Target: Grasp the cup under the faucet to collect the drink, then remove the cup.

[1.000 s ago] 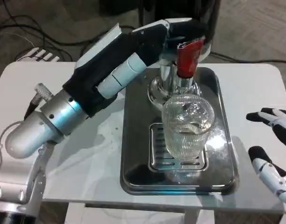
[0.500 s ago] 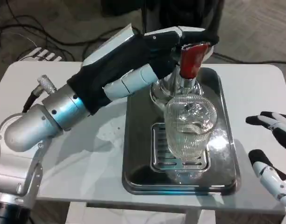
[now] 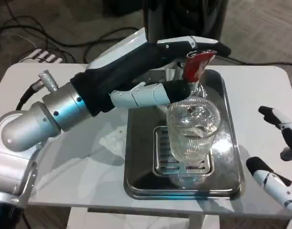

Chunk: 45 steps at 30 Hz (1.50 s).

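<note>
Left hand [image 3: 165, 71], reaching in from the left of the cup [image 3: 191, 131], has advanced over the last second so that its upper finger now lies over the red faucet lever [image 3: 197, 64] and its lower fingers curl just beside the cup's rim, holding nothing. The ribbed glass cup stands upright on the drip tray [image 3: 139, 157] directly below the lever, apparently being filled. To the cup's right, the right hand [image 3: 279, 157] waits with fingers spread, well apart from the cup, so the grasp is not yet made.

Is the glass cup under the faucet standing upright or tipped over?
Upright. The ribbed glass cup stands on the grate of the metal drip tray, its open rim facing up below the red tap handle.
</note>
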{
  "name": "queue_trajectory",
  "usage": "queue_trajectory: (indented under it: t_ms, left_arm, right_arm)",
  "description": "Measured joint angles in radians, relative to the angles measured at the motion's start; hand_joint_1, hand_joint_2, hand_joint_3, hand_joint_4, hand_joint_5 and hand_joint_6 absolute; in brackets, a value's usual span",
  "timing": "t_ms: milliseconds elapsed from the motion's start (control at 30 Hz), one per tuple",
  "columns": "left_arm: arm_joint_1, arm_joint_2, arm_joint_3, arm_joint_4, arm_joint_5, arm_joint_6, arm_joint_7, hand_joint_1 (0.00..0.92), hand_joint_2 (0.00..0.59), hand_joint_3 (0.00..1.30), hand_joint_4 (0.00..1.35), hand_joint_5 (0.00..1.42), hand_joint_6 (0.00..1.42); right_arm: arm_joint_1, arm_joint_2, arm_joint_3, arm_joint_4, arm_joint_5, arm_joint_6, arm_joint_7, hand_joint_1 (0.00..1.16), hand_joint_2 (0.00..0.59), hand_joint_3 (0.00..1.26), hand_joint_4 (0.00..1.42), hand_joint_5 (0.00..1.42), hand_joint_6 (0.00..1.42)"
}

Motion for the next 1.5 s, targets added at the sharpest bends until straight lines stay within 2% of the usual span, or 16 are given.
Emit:
queue_trajectory:
  t_ms: [133, 300, 633, 767, 1067, 1233, 1500]
  left_arm:
    - [0.002, 0.007, -0.001, -0.001, 0.001, -0.003, 0.007, 0.000, 0.022, 0.28, 0.16, 0.17, 0.22]
    - [0.004, 0.017, -0.003, -0.007, 0.001, -0.004, 0.008, 0.000, 0.023, 0.28, 0.17, 0.17, 0.22]
    - [0.006, 0.037, -0.011, -0.021, 0.014, -0.009, 0.014, 0.000, 0.000, 0.30, 0.18, 0.16, 0.22]
    - [0.007, 0.041, -0.013, -0.026, 0.014, -0.009, 0.015, 0.000, 0.000, 0.31, 0.18, 0.16, 0.22]
    - [0.012, 0.053, -0.017, -0.048, 0.033, -0.010, 0.018, 0.000, 0.000, 0.32, 0.20, 0.16, 0.21]
    - [0.012, 0.055, -0.019, -0.052, 0.033, -0.007, 0.018, 0.000, 0.000, 0.32, 0.20, 0.17, 0.23]
    - [0.011, 0.058, -0.020, -0.054, 0.033, -0.005, 0.018, 0.000, 0.000, 0.34, 0.23, 0.17, 0.22]
  right_arm:
    - [-0.001, 0.019, 0.042, 0.005, -0.009, -0.008, -0.040, 0.36, 0.340, 0.01, 0.01, 0.04, 0.28]
    - [-0.007, 0.032, 0.115, 0.008, -0.071, -0.013, -0.083, 0.44, 0.303, 0.00, 0.00, 0.01, 0.27]
    - [0.001, 0.065, 0.177, 0.052, -0.088, -0.025, -0.137, 0.54, 0.284, 0.00, 0.00, 0.00, 0.22]
    - [0.006, 0.082, 0.213, 0.081, -0.094, -0.039, -0.182, 0.58, 0.278, 0.00, 0.00, 0.00, 0.18]
    - [0.002, 0.113, 0.258, 0.119, -0.097, -0.044, -0.234, 0.58, 0.278, 0.00, 0.00, 0.00, 0.18]
    - [-0.007, 0.138, 0.274, 0.145, -0.092, -0.044, -0.261, 0.58, 0.277, 0.00, 0.00, 0.00, 0.18]
    - [-0.015, 0.152, 0.292, 0.188, -0.084, -0.045, -0.287, 0.61, 0.259, 0.00, 0.00, 0.00, 0.19]
